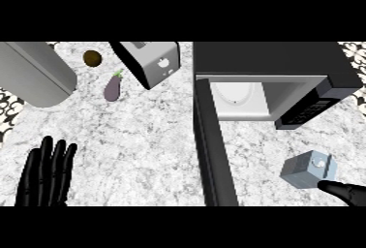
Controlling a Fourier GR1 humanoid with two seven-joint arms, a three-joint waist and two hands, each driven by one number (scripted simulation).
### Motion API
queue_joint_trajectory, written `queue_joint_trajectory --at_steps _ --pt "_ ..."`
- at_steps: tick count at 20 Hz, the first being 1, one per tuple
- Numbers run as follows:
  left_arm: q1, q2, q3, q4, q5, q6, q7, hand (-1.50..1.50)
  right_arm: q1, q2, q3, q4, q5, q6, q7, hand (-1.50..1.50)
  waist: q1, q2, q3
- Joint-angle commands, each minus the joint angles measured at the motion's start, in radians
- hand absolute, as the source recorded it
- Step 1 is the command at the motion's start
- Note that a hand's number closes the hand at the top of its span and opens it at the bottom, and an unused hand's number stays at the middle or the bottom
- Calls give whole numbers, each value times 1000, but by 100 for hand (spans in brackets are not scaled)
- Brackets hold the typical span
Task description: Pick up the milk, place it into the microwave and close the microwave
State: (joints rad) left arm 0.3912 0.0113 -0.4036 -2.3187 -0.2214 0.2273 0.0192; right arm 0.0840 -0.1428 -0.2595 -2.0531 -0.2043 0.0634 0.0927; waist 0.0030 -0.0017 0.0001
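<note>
Reaching from the milk's (pixel 309 169) lower right, your right hand (pixel 343 191) lies nearer; finger state cannot be told.

We observe two hands, both uniformly black with a matte, slightly glossy finish. The left hand (pixel 46 174) shows only in part: a broad palm section and long, slender, segmented fingers with rounded tips, separated by narrow gaps. Of the right hand (pixel 344 192) we see only a small part at the view's lower right: a tapered black shape with a rounded end. We find no markings, cables or screws.
</note>
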Motion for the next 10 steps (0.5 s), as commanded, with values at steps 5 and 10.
queue_joint_trajectory --at_steps 5,10 --pt "31 -6 -119 8 -75 44 -25 -150 47 70 45 145 108 7 -133 -150 1 1 0" --pt "134 29 -173 -4 -68 60 -90 -150 138 57 -3 299 122 92 -329 -150 2 1 0"
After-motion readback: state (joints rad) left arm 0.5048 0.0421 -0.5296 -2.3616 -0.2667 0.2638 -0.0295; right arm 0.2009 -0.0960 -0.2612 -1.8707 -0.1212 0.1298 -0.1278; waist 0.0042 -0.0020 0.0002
